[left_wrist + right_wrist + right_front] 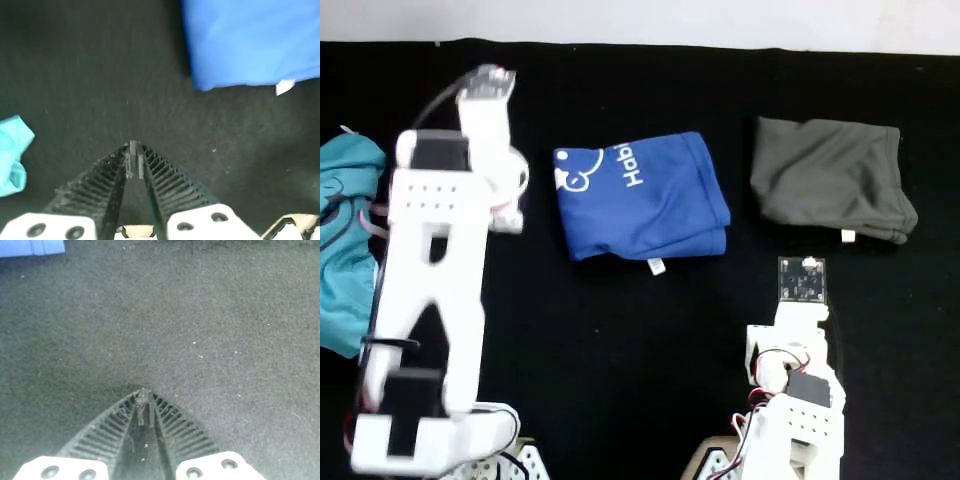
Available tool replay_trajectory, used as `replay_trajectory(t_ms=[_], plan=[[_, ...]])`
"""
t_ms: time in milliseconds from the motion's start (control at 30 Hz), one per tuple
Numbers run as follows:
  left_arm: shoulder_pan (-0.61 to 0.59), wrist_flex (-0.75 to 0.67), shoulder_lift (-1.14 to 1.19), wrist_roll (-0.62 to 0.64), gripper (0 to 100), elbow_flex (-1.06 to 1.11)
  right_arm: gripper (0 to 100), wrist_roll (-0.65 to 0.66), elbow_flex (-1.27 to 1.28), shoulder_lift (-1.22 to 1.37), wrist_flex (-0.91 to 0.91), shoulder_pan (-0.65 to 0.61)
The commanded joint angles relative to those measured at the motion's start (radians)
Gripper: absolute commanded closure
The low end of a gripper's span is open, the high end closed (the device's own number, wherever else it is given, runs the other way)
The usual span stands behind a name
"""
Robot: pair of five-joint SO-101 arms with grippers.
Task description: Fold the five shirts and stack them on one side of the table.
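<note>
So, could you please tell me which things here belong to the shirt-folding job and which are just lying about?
Job:
blue shirt, folded
grey shirt, folded
teal shirt, crumpled at the table's edge
left claw and right claw, both shut, empty

Lying about:
black table cover

Folded blue shirt (pixel 642 197) at upper centre, folded grey shirt (pixel 832 179) upper right, crumpled teal shirt (pixel 345 240) at left edge

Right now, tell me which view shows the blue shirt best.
The high view: the blue shirt lies there whole and folded. The left wrist view catches one corner with its tag; the right wrist view, a sliver.
</note>
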Motion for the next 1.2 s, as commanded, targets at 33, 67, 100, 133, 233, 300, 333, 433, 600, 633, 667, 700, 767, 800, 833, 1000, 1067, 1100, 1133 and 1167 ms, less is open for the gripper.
replay_trajectory(t_ms=[33,67,100,133,233,300,333,433,600,633,667,700,767,800,833,1000,1067,1100,1133,1167], plan=[[-0.101,-0.21,-0.151,0.005,97,0.363,99.2,0.005,0.019,-0.012,-0.013,0.008],[-0.136,-0.269,-0.159,0.006,97,0.435,99.2,0.005,0.018,-0.012,-0.013,0.005],[-0.17,-0.324,-0.162,0.006,97,0.503,99.2,0.003,0.018,-0.012,-0.012,0.004],[-0.2,-0.384,-0.162,0.006,97,0.568,99.2,0.003,0.015,-0.012,-0.012,-0.005],[-0.265,-0.554,-0.162,0.006,97,0.739,99.2,0.005,0.015,-0.012,0.033,-0.097],[-0.286,-0.637,-0.166,0.006,97,0.825,99.2,0.005,0.008,-0.012,0.062,-0.12],[-0.288,-0.675,-0.165,0.006,97,0.86,99.2,0.005,-0.008,-0.008,0.07,-0.113],[-0.288,-0.763,-0.166,0.006,97,0.94,95.4,0.0,-0.153,-0.004,0.183,-0.107],[-0.285,-0.784,-0.168,0.009,97,0.954,82.3,-0.054,-0.53,0.004,0.355,-0.13],[-0.285,-0.784,-0.168,0.009,97,0.955,82.3,-0.054,-0.588,0.022,0.369,-0.153],[-0.285,-0.784,-0.168,0.009,97,0.957,82.3,-0.058,-0.644,0.059,0.374,-0.177],[-0.285,-0.784,-0.168,0.009,97,0.957,82.3,-0.06,-0.696,0.11,0.374,-0.2],[-0.285,-0.786,-0.168,0.009,97,0.958,82.3,-0.078,-0.802,0.248,0.369,-0.239],[-0.285,-0.786,-0.168,0.009,97,0.958,82.3,-0.106,-0.871,0.332,0.367,-0.254],[-0.285,-0.786,-0.166,0.009,97,0.958,82.2,-0.135,-0.941,0.415,0.367,-0.268],[-0.285,-0.787,-0.162,0.009,97,0.955,81.5,-0.282,-1.296,0.865,0.369,-0.329],[-0.285,-0.79,-0.162,0.008,97,0.955,77.6,-0.302,-1.414,1.05,0.369,-0.361],[-0.285,-0.796,-0.162,0.008,97,0.958,74.5,-0.311,-1.471,1.136,0.371,-0.378],[-0.285,-0.798,-0.162,0.008,97,0.958,71.6,-0.324,-1.527,1.216,0.371,-0.394],[-0.285,-0.798,-0.162,0.008,97,0.958,69.3,-0.33,-1.584,1.293,0.372,-0.407]])
